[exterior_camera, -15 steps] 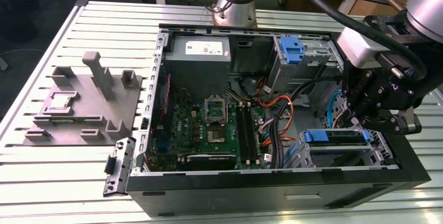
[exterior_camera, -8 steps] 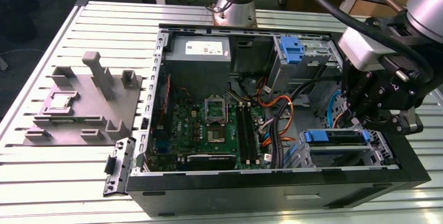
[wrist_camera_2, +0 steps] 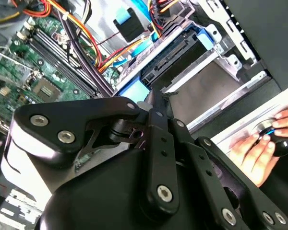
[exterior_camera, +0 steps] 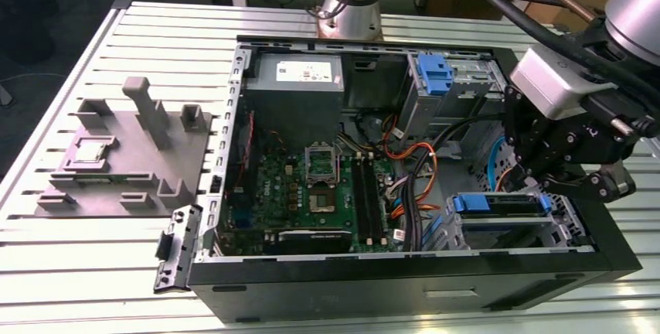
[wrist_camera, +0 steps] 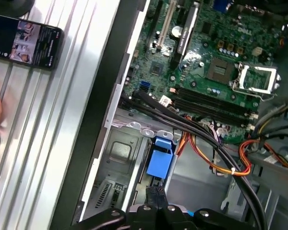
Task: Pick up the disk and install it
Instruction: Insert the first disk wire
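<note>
A: Locate the disk (exterior_camera: 503,218).
B: Sits in the lower drive bay (exterior_camera: 565,222), at the 4 o'clock corner of the open computer case (exterior_camera: 413,287) in the exterior view. Looks slotted inside it, with blue frame (exterior_camera: 498,204) on top. Case on the slotted tabletop (exterior_camera: 103,272).
A: State the claw (exterior_camera: 552,185).
B: Hangs just above the disk, toward its 1 o'clock. Narrow, tips together in both wrist views, clamping nothing visible. Ends right at a blue tab (wrist_camera: 161,160) in the first wrist view; can't tell touching or apart.
A: Judge the step.
B: Probably seating the disk in the bay. Best done pushing straight along the bay, no tilt, low force. Keep clear of the orange and black cables (exterior_camera: 418,187) just beside, at 9 o'clock of the bay. Watch the hand (wrist_camera_2: 259,141) near the case's outer wall. Check the frame flush on both sides before calling it installed.
</note>
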`<control>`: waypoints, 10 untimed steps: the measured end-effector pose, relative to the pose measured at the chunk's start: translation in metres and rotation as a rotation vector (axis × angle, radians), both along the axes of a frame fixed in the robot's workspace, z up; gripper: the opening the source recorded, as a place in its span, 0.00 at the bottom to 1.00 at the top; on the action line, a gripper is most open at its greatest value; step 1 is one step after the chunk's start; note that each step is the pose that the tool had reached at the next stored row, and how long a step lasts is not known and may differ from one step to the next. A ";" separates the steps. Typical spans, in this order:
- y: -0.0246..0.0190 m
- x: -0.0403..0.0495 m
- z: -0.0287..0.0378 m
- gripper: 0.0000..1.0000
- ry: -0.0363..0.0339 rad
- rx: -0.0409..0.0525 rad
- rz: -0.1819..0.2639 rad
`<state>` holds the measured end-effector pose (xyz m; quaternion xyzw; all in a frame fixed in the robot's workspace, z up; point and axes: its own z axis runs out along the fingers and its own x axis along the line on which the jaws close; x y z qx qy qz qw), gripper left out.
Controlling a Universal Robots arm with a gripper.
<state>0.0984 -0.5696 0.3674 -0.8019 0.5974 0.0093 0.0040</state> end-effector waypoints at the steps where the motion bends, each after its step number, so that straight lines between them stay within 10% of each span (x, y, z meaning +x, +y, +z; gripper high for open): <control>1: 0.0000 0.0000 0.0000 0.10 0.0000 0.0000 0.002; 10: 0.0000 0.0001 0.0028 0.10 0.0000 0.0000 0.003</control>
